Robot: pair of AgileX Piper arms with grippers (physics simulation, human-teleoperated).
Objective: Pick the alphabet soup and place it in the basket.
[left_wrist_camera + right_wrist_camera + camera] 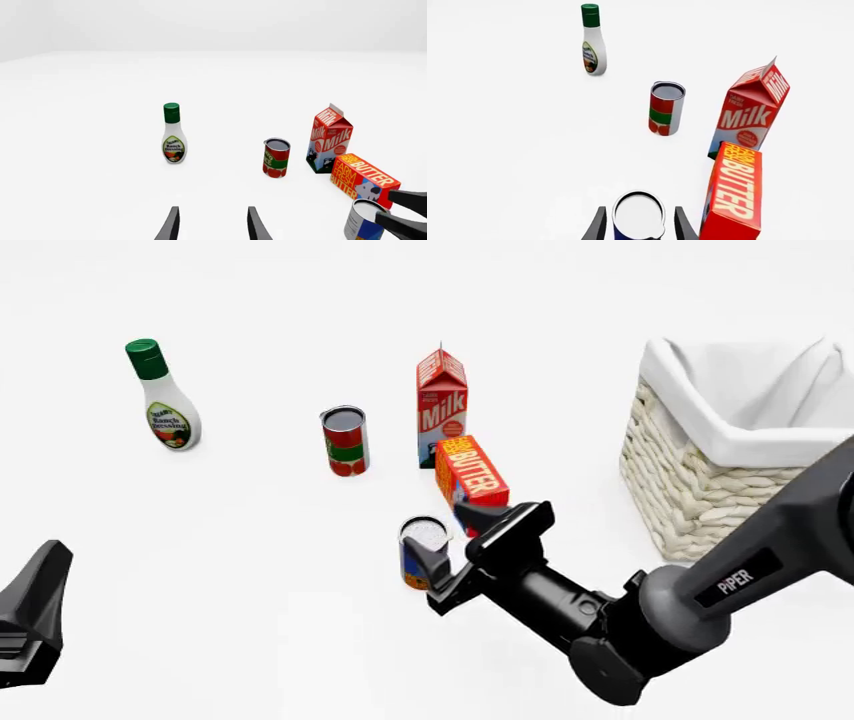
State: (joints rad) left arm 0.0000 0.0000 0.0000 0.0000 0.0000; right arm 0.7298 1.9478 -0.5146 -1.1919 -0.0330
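The alphabet soup (422, 558) stands upright on the white table just in front of the butter box; its silver top and blue label (363, 222) show. My right gripper (443, 536) straddles the can's upper part, one finger on each side with small gaps, and stands open (640, 210). The same can (639, 215) sits between those fingers in the right wrist view. The basket (721, 490), cream wicker with a white cloth lining, stands at the right. My left gripper (51, 565) hovers low at the near left, open and holding nothing (213, 210).
A butter box (471, 475) lies right behind the soup can, with a milk carton (442, 405) behind it. A red-and-green can (344, 440) stands left of the milk. A ranch dressing bottle (163, 400) stands far left.
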